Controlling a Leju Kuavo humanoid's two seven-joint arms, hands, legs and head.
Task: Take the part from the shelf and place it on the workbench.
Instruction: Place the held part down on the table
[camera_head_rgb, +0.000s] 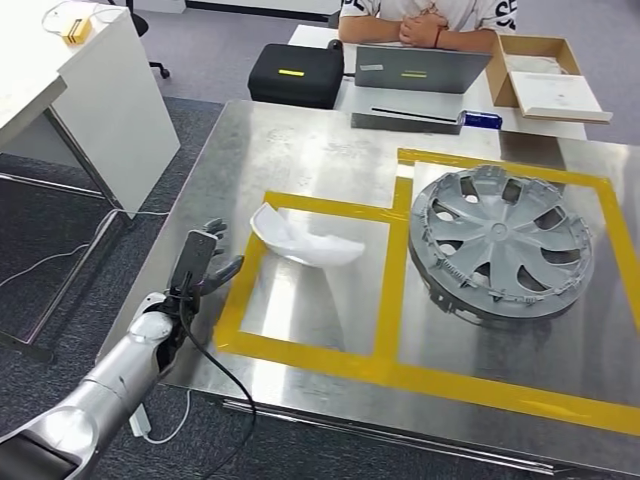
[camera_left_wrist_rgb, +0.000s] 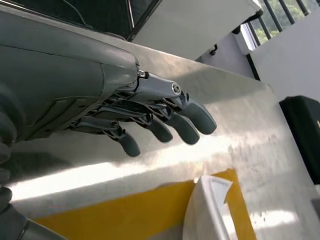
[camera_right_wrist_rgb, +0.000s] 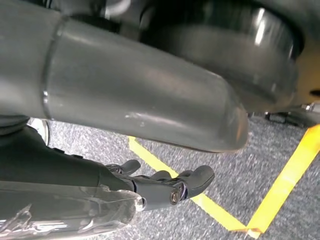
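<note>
- Left hand (camera_head_rgb: 202, 262) is open and holds nothing, at the worktop's (camera_head_rgb: 302, 160) left edge.
- White part (camera_head_rgb: 306, 240) lies in the left yellow box, just right of it.
- It looks light, stiff, smooth; grab its rim.

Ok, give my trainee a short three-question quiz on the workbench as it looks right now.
1. True or false: the left hand holds the white part.
2. Which lies in the right yellow-taped box: A) grey wheel cover, B) laptop, C) black case?
3. Fill in: the white part lies in the ____ taped box on the metal workbench.

Key: 1 false, its fingers are spread and empty; 2 A; 3 left.
</note>
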